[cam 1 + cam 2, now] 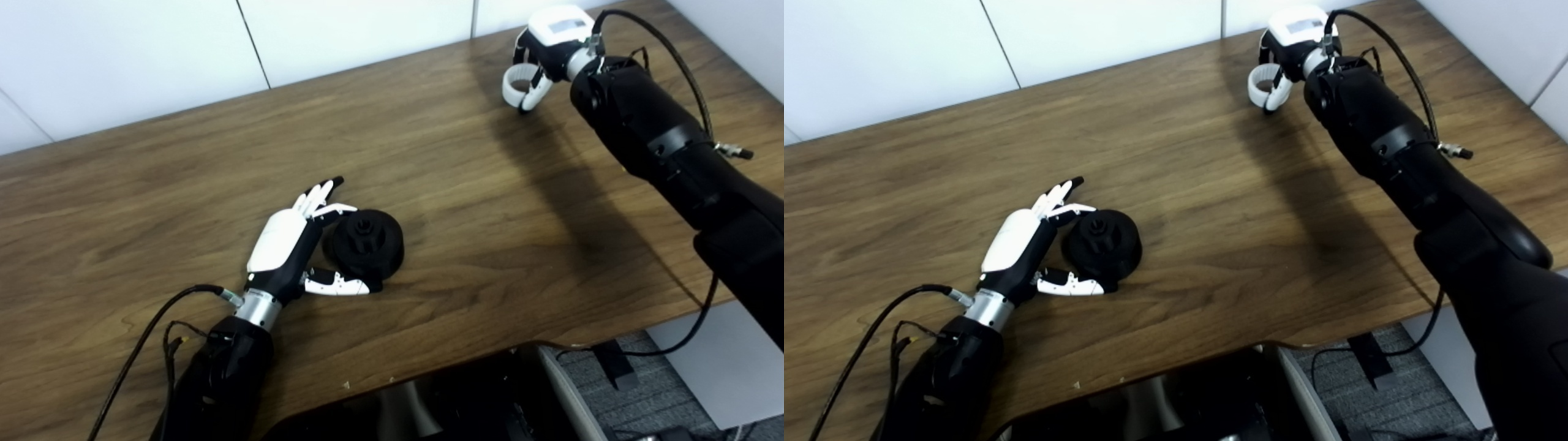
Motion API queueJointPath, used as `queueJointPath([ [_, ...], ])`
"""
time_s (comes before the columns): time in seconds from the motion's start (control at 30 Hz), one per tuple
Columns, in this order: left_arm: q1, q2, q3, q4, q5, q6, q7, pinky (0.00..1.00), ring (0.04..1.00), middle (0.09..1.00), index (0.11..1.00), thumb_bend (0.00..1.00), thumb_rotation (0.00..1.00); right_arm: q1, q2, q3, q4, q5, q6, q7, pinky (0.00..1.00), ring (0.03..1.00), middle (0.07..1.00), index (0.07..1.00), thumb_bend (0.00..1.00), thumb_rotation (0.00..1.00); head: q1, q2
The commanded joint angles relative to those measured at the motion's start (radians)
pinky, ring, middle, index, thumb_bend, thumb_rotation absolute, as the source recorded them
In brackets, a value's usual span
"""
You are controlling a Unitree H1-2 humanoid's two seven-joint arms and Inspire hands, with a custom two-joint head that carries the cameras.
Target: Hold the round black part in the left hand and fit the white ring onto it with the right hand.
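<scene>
**Black part cradled, ring far off at the back corner**

Black and round, the part (365, 244) lies on the wooden table (184, 184) near the front, with our left hand (288, 251) set against its left side. The fingers (318, 197) reach out past its far edge and the thumb (340, 285) lies along its near edge. We bracket the part but have not closed on it, and it seems to rest on the wood, not lifted.

Our right hand (1283, 55) is well apart, at the far right corner. Its fingers curl round the white ring (1262, 86), which looks pinched and carried, though we cannot tell whether it is clear of the table.

We judge that we are at the gathering step: ring taken, part not yet gripped. Next, the left hand needs to close firmly and turn the part's hub towards the right. The right arm must then bring the ring across and square its opening to the hub before pressing on.
</scene>
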Motion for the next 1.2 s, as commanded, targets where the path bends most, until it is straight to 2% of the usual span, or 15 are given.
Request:
queueJointPath([
  [0.0,0.033,0.025,-0.032,0.033,0.059,0.005,-0.055,1.00,1.000,1.000,0.633,1.00,0.34,-0.053,-0.044,-0.025,-0.051,-0.007,-0.009,-0.026,1.00,0.757,0.570,0.497,0.51,0.16,0.001,0.000],
  [0.43,0.032,0.024,-0.033,0.032,0.060,0.007,-0.060,1.00,1.000,1.000,0.634,1.00,0.34,-0.057,-0.097,-0.060,-0.166,-0.018,-0.009,-0.016,1.00,0.744,0.570,0.496,0.51,0.16,-0.001,0.003],
  [0.77,0.028,0.022,-0.034,0.034,0.060,0.010,-0.064,1.00,1.000,1.000,0.636,1.00,0.33,-0.056,-0.112,-0.084,-0.232,-0.026,-0.021,-0.020,1.00,0.722,0.572,0.496,0.51,0.16,-0.001,0.005],
  [0.83,0.027,0.021,-0.035,0.033,0.061,0.012,-0.065,1.00,1.000,1.000,0.636,1.00,0.34,-0.056,-0.112,-0.085,-0.233,-0.028,-0.023,-0.023,1.00,0.721,0.568,0.496,0.52,0.16,0.012,0.007],
  [0.93,0.025,0.016,-0.035,0.028,0.058,0.014,-0.066,1.00,1.000,1.000,0.635,1.00,0.34,-0.059,-0.117,-0.090,-0.232,-0.019,-0.030,-0.015,1.00,0.724,0.570,0.496,0.51,0.16,0.065,0.014],
  [1.0,0.022,0.005,-0.038,0.036,0.059,0.014,-0.060,1.00,1.000,1.000,0.634,1.00,0.34,-0.057,-0.124,-0.093,-0.226,-0.010,-0.041,-0.011,1.00,0.729,0.574,0.496,0.51,0.16,0.128,0.019],
  [1.17,0.014,-0.022,-0.049,0.055,0.073,0.026,-0.050,1.00,1.000,1.000,0.634,1.00,0.35,-0.049,-0.143,-0.100,-0.195,-0.004,-0.081,-0.033,1.00,0.736,0.588,0.496,0.51,0.16,0.208,0.024],
])
